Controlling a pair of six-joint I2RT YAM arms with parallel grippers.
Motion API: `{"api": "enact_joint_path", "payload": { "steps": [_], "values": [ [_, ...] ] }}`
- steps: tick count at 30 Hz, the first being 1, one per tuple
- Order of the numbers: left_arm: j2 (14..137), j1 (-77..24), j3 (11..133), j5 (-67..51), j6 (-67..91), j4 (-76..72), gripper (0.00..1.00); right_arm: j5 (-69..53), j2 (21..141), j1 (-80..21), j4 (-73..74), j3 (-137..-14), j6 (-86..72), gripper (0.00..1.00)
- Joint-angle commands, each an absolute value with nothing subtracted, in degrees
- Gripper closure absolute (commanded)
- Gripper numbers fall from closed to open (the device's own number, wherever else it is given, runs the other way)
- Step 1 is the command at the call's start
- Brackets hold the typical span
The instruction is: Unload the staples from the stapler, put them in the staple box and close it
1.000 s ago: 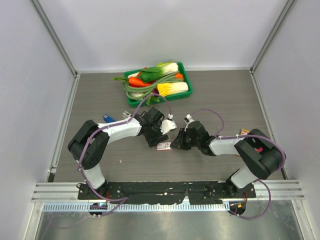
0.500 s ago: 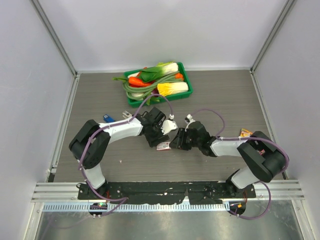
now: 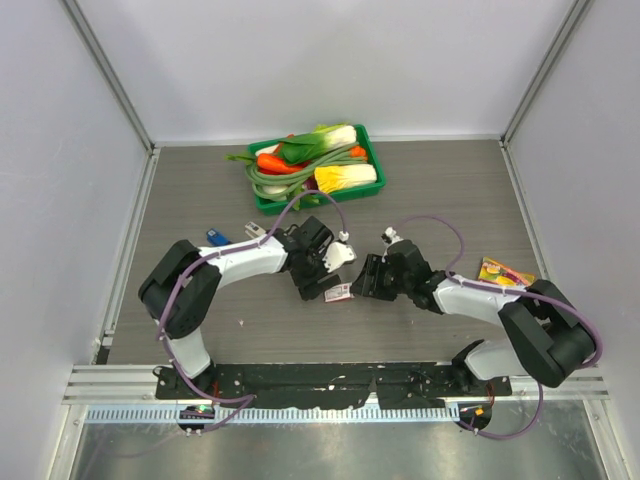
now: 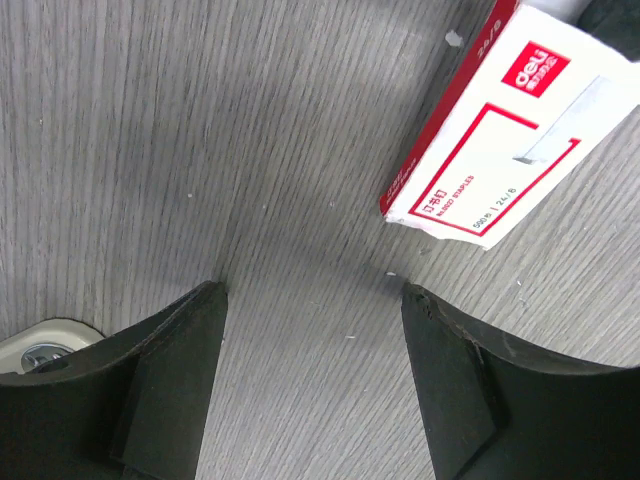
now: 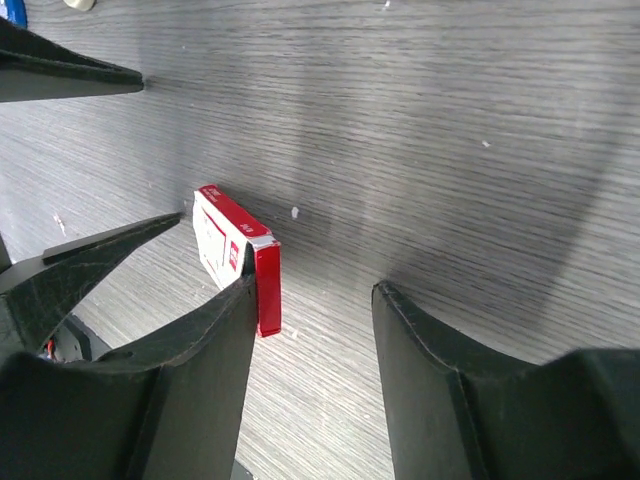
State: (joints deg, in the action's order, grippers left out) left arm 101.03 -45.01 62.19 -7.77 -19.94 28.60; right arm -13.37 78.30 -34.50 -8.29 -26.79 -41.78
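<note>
left gripper (image 4: pixel 312 300): jaws apart, only bare table (image 4: pixel 200 150) between the fingers, nothing held. the red-and-white staple box (image 4: pixel 510 130) lies flat just beyond its fingertips, with a grey staple strip printed on its white face.
right gripper (image 5: pixel 318 285): jaws apart, bare wood grain in the gap. the staple box (image 5: pixel 225 245) sits just outside one finger, its red end partly hidden behind that finger.
staples: too small to make out in any view, so their location cannot be told.
small blue object (image 3: pixel 215 238) lies just behind the left arm.
</note>
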Motion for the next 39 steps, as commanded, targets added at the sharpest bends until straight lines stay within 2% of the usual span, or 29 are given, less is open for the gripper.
{"api": "enact_joint_path", "payload": {
  "steps": [1, 11, 15, 23, 34, 39],
  "values": [
    [97.73, -45.18, 64.34, -8.7, -19.25, 30.5, 0.25, -8.88, 76.55, -34.1, -0.36, -27.25, -39.11, 0.48],
    [95.89, -45.09, 71.27, -12.39, -16.09, 33.05, 0.26, -8.44, 75.23, -34.19, 0.44, -25.23, -40.6, 0.57],
    [98.61, -45.17, 74.09, -14.76, -12.66, 31.29, 0.28, -9.84, 76.99, -34.19, -2.1, -24.52, -41.75, 0.64],
    [105.81, -47.46, 74.36, -16.61, -11.42, 27.87, 0.28, -11.07, 78.66, -34.19, -6.85, -22.41, -43.59, 0.64],
    [109.07, -50.79, 71.81, -13.2, -12.13, 25.93, 0.28, -12.04, 81.56, -34.28, -11.43, -20.57, -44.74, 0.64],
    [110.39, -51.06, 71.54, -10.99, -12.66, 25.75, 0.29, -10.55, 78.76, -34.19, -8.1, -20.48, -43.86, 0.53]
  ]
}}
